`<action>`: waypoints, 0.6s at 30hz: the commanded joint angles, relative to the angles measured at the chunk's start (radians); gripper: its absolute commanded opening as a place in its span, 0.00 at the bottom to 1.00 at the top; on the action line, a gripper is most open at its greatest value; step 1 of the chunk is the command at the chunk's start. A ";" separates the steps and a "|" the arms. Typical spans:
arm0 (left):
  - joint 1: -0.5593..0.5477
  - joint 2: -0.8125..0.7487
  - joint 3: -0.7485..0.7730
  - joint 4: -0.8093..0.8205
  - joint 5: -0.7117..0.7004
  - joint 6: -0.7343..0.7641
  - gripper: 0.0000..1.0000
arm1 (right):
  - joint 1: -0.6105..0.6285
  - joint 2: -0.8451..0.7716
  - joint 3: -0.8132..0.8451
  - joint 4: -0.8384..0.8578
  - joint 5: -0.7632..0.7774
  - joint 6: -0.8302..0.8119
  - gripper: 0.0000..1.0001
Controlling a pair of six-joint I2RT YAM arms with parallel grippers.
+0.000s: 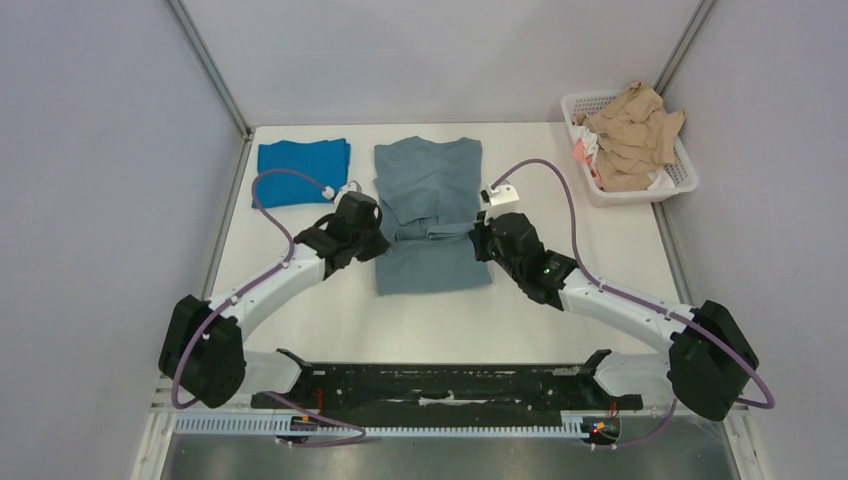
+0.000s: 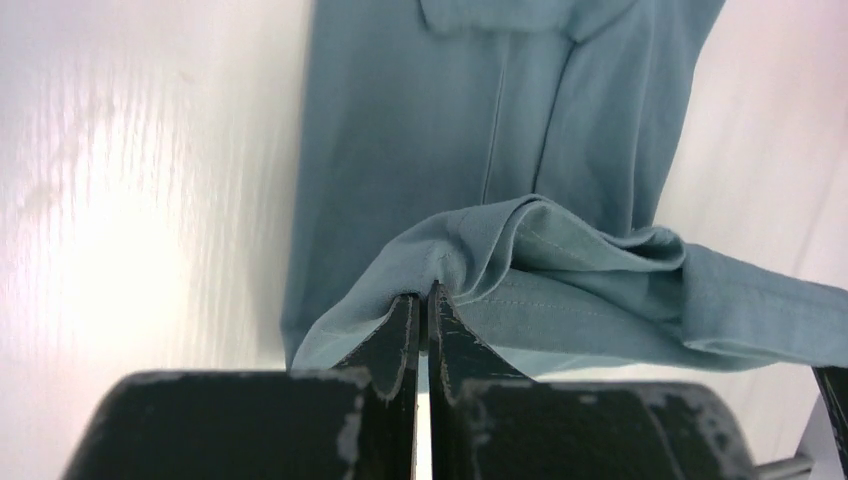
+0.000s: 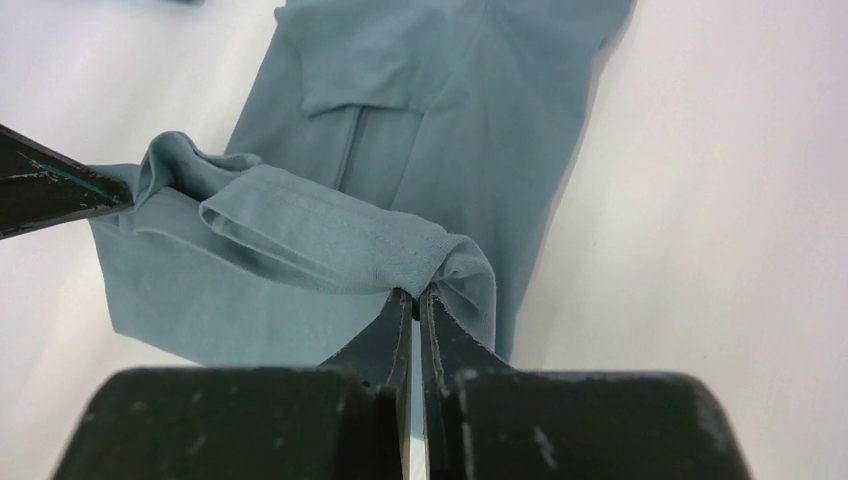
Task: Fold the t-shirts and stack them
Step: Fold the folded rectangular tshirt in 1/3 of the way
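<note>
table [image 1: 560, 310]: white
centre: slate grey-blue t-shirt [image 1: 428, 175]
far left: cobalt blue t-shirt [image 1: 302, 160], folded
far-right corner: white lattice basket [image 1: 625, 197]

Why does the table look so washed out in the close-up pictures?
Left wrist view: bright glare bleaches the table almost white, while the grey-blue t-shirt shows its colour clearly. Right wrist view: the same bleached table. Top view: even light, no harsh shadows.

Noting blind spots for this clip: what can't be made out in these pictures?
1. Top view: the left gripper and right gripper themselves cover where they pinch the grey shirt.
2. Wrist views: the shirt's far end is cut off by the top edge.
3. Top view: tan cloth hides most of what lies in the basket.
4. Top view: the blue shirt is too small to count its fold layers.
</note>
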 commanded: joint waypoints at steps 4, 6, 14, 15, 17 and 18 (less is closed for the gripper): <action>0.084 0.164 0.150 0.087 0.052 0.132 0.02 | -0.097 0.103 0.096 0.114 -0.074 -0.059 0.00; 0.103 0.222 0.189 0.065 0.061 0.147 0.02 | -0.119 0.137 0.110 0.125 -0.083 -0.065 0.00; 0.159 0.369 0.282 0.075 0.099 0.161 0.02 | -0.199 0.267 0.173 0.172 -0.162 -0.082 0.00; 0.163 0.387 0.293 0.073 0.095 0.162 0.02 | -0.203 0.285 0.182 0.169 -0.155 -0.082 0.00; 0.170 0.424 0.315 0.074 0.108 0.165 0.02 | -0.211 0.314 0.195 0.173 -0.157 -0.085 0.00; 0.173 0.449 0.330 0.072 0.115 0.168 0.02 | -0.214 0.331 0.201 0.173 -0.158 -0.088 0.00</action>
